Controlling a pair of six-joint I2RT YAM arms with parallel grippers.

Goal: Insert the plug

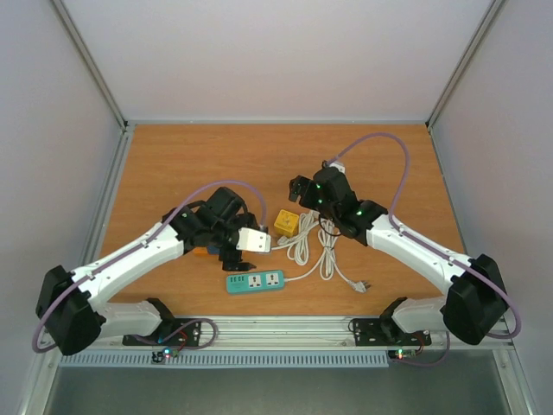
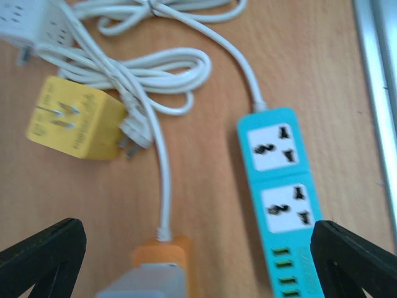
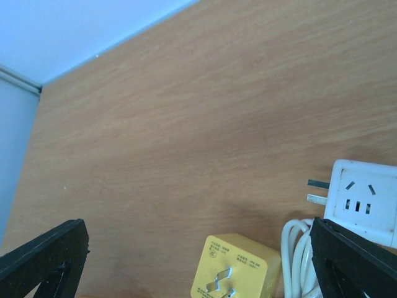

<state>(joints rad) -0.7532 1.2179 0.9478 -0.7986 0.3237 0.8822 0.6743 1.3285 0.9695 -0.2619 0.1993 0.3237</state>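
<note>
Left wrist | left tool (image 2: pixel 197 226), right tool (image 3: pixel 197 223) both wide, empty | I'd pinch yellow plug (image 2: pixel 74 124) squarely; prongs, blurred, seemingly face up

Yel plug (image 2: pixel 74 127), teal pwr strip (image 2: pixel 279 186), wht cord (image 2: pixel 155 74).

bright, even light falls from above on the brown wooden table (image 1: pixel 199 160). the arms (image 1: pixel 138 255) make soft, pale shadows on it. the left wrist view is fuzzy: the yellow cube-shaped plastic plug adapter (image 2: pixel 74 127) up and left of the left gripper (image 2: pixel 195 248) looks smeared, and the orange and grey block (image 2: pixel 158 273) right at that gripper is out of focus. the right wrist view is sharper, but the black fingers (image 3: pixel 43 261) of the right gripper (image 3: pixel 198 230) are just dark shapes.
</note>
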